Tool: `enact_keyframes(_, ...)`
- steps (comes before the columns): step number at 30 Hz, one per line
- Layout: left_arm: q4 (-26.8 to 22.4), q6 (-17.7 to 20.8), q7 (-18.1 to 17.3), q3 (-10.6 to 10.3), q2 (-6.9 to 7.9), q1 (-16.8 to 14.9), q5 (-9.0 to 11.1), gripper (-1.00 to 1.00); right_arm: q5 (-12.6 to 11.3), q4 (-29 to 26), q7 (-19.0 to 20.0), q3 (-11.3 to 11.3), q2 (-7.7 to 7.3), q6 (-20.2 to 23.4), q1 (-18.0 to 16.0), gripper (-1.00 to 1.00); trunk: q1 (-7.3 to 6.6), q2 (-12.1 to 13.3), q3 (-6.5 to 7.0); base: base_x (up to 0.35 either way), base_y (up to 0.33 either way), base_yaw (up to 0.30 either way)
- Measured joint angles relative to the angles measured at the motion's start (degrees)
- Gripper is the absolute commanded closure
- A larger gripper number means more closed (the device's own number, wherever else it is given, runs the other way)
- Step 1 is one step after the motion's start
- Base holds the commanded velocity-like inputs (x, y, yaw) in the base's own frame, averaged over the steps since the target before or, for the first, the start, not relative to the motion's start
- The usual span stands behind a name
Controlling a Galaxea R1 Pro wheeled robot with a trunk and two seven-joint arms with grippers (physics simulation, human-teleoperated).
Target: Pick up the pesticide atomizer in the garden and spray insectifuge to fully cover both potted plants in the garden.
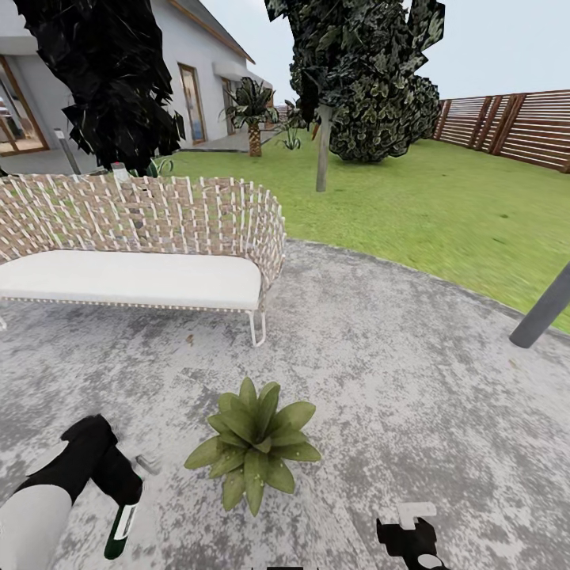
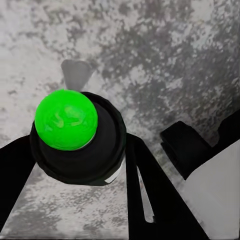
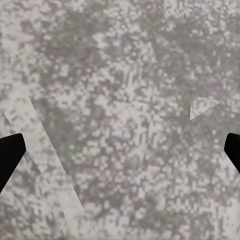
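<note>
Head view, L to R. Lower L: left arm (image 1: 47, 491), white forearm w/ black wrist, reaches in over the patio (image 1: 380, 356). Left gripper (image 1: 119, 487) is clenched round the pesticide atomizer (image 1: 121, 532), a slim dark bottle w/ white label, hanging bottom-down below the fingers, just above the paving. A small grey nozzle part (image 1: 147, 464) sticks out beside the gripper, toward the plant. Upper L: wicker sofa (image 1: 142, 237) w/ white cushion, on the patio; behind it a dark tree (image 1: 111, 71) and the house (image 1: 198, 71).

Centre: potted plant (image 1: 253, 447), broad-leaved green rosette, stands on the paving near the atomizer, apart from it; pot hidden under the leaves. Behind: lawn (image 1: 412, 198), a second tree (image 1: 356, 71) w/ pale trunk, a small palm (image 1: 252, 111) by the house.

R: grey slanted pole (image 1: 542, 309) at the patio edge; wooden fence (image 1: 507, 127) along the lawn's far side. Lower R: right gripper (image 1: 412, 542), black w/ white part, low over bare paving; jaw state cannot be told here.

Left wrist view: atomizer seen from above, bright green round top (image 2: 66, 119) on a dark body, held betw. the black fingers (image 2: 15, 175); grey nozzle points away over mottled paving.

Right wrist view: two black fingertips (image 3: 10, 155) at opposite frame edges, spread wide w/ nothing betw. them, i.e. released, over mottled grey paving.
</note>
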Motion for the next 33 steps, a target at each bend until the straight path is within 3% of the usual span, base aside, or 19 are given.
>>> enact_keyframes(3, 0.19, 0.09, 0.23, -0.03, -0.7, 0.04, 0.49, 1.0, 0.02, 0.0, 0.0, 0.0, 0.0, 0.0, 0.01, -1.0, 0.0, 0.0, 0.0, 0.0, 0.0, 0.0)
enact_keyframes(6, -0.4, 0.23, 0.09, 0.12, -3.03, -0.09, 0.89, 1.0, 0.0, 0.0, 0.0, 0.0, 0.0, 0.0, 0.01, -1.0, 0.0, 0.0, 0.0, 0.0, 0.0, 0.0)
enact_keyframes(8, -0.53, 0.23, 0.09, 0.18, -3.54, -0.19, 0.92, 1.0, 0.0, 0.0, 0.0, 0.0, 0.0, 0.0, -0.01, -1.0, 0.0, 0.0, 0.0, 0.0, 0.0, 0.0)
enact_keyframes(14, -0.59, 0.17, 0.68, 0.66, -3.24, -0.22, 0.83, 1.0, -0.02, -0.46, 0.06, 0.14, 0.07, 0.0, 0.01, -1.0, 0.0, 0.0, 0.0, 0.0, 0.0, 0.0)
enact_keyframes(20, 0.0, 0.21, 7.64, 1.13, -3.1, -0.22, 0.8, 1.0, -0.01, -0.42, 0.11, 0.17, 0.01, -0.84, 0.01, -1.0, -0.01, 0.0, 0.0, 0.052, 0.082, 0.0)
enact_keyframes(22, 0.14, 0.27, 8.36, 1.14, -3.33, -0.15, 0.87, 1.0, 0.03, -0.27, 0.07, 0.17, -0.07, -1.6, 0.02, -1.0, -0.02, 0.0, 0.0, 0.131, 0.203, 0.0)
enact_keyframes(25, 0.26, 0.23, 8.71, 1.13, -3.79, 0.02, 1.23, 1.0, -0.09, -0.19, 0.07, 0.12, -1.39, -1.96, 0.01, -1.0, 0.0, 0.0, 0.0, 0.035, 0.053, 0.0)
enact_keyframes(27, 0.23, 0.22, 8.76, 1.19, -3.91, 0.04, 2.88, 1.0, -0.16, -0.18, 0.09, 0.16, -1.82, -2.0, 0.01, -1.0, 0.0, 0.0, 0.0, 0.007, 0.011, 0.0)
enact_keyframes(30, 0.28, 0.22, 8.84, 1.07, -4.01, 0.08, 7.46, 1.0, -0.12, -0.12, 0.02, 0.16, -1.88, -1.95, 0.01, -1.0, 0.0, 0.0, 0.0, 0.002, 0.003, 0.0)
enact_keyframes(33, 0.33, 0.18, 8.89, 1.06, -4.02, 0.13, 8.46, 1.0, -0.14, -0.09, 0.01, 0.08, -1.91, -1.88, 0.01, -1.0, 0.0, 0.0, 0.0, 0.0, 0.0, 0.0)
